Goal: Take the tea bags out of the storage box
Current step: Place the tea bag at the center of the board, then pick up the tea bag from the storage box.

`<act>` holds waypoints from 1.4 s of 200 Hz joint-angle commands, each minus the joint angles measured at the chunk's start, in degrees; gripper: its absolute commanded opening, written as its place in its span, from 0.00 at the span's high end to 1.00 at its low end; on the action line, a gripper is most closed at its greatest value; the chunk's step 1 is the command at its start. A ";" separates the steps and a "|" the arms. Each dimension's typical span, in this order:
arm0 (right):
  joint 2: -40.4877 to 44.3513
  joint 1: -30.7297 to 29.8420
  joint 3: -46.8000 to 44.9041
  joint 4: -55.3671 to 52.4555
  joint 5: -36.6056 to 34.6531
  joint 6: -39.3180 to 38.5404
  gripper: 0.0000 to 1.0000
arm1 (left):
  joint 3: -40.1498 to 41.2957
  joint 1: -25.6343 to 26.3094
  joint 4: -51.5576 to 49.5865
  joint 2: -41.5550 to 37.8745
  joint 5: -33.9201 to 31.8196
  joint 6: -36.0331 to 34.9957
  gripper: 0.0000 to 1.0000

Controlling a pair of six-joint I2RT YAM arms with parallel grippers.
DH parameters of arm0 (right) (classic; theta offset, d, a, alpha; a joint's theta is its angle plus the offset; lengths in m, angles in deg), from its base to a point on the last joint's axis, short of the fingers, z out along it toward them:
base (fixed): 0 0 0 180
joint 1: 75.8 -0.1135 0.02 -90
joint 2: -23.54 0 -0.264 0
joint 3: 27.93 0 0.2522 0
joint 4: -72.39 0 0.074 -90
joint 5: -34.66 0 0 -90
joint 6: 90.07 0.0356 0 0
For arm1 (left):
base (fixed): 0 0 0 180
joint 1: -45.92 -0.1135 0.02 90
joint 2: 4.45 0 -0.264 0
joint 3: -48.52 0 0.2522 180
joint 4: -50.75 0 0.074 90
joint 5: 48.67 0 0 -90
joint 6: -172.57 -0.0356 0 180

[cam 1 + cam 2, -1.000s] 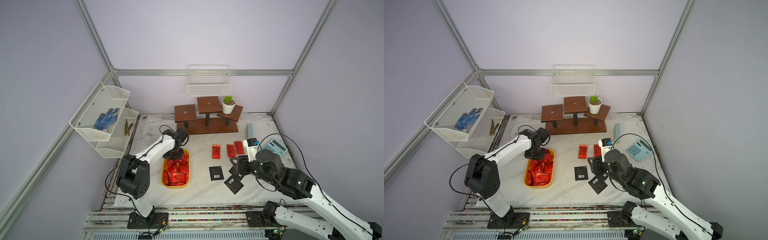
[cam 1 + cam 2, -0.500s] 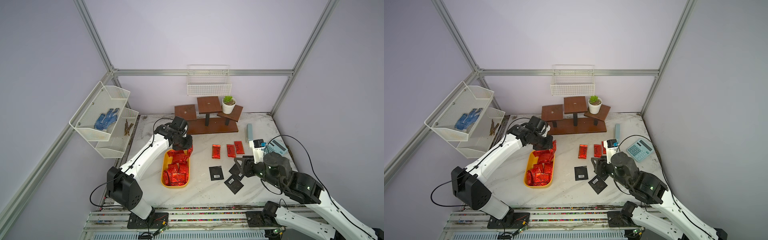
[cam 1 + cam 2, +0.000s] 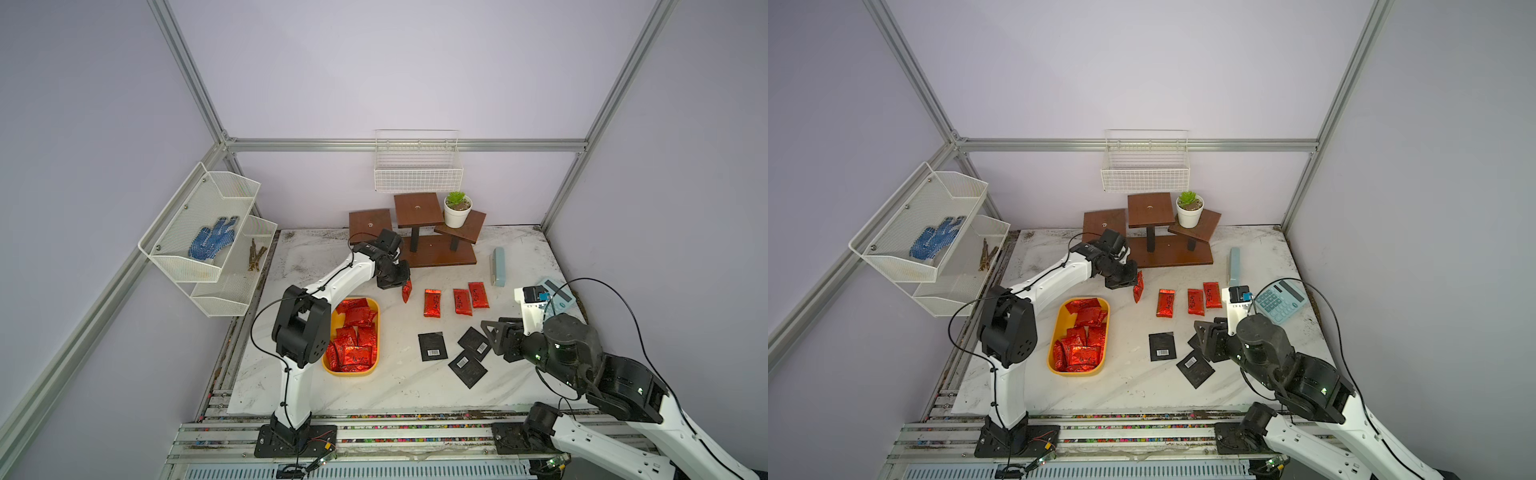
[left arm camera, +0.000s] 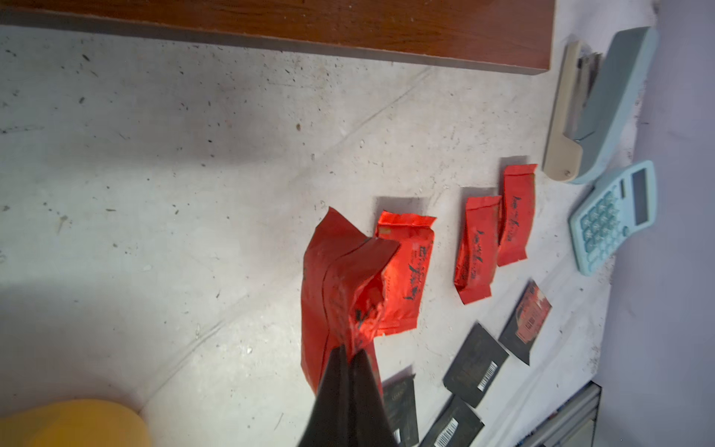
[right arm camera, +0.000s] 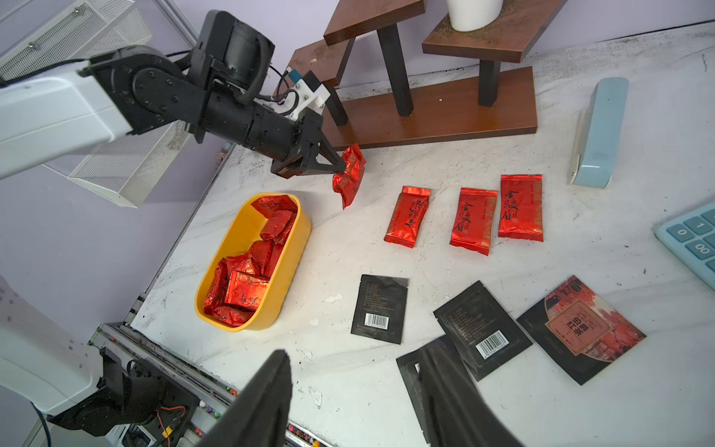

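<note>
The left jaws, clenched on one red tea bag (image 3: 406, 291), hold it above the bench (image 3: 316, 257) at 1 o'clock of the yellow box (image 3: 351, 371), the right jaws are released, and next it likely needs lowering and freeing beside the red row (image 3: 432, 303).

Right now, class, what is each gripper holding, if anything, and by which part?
Left gripper pinches one red tea bag near its upper end; right gripper open, empty.

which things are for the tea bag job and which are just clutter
Job: storage box; tea bags inside; tea bag in left end effector; red sachets already out; black sachets.
Clutter: calculator; stapler; potted plant; wooden stand; glove.
</note>
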 commanded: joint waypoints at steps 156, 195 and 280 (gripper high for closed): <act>3.37 -0.09 0.19 -5.31 -3.41 1.49 0.41 | -22.02 7.44 -6.09 13.10 -10.35 -2.83 0.41; 3.22 -0.08 0.11 -4.86 -2.63 1.47 0.41 | -12.59 7.36 -2.72 3.99 -10.57 -2.97 0.39; -5.29 -0.13 -6.99 8.72 13.41 4.33 0.49 | 14.96 1.46 -4.56 -22.00 -15.25 -2.98 0.35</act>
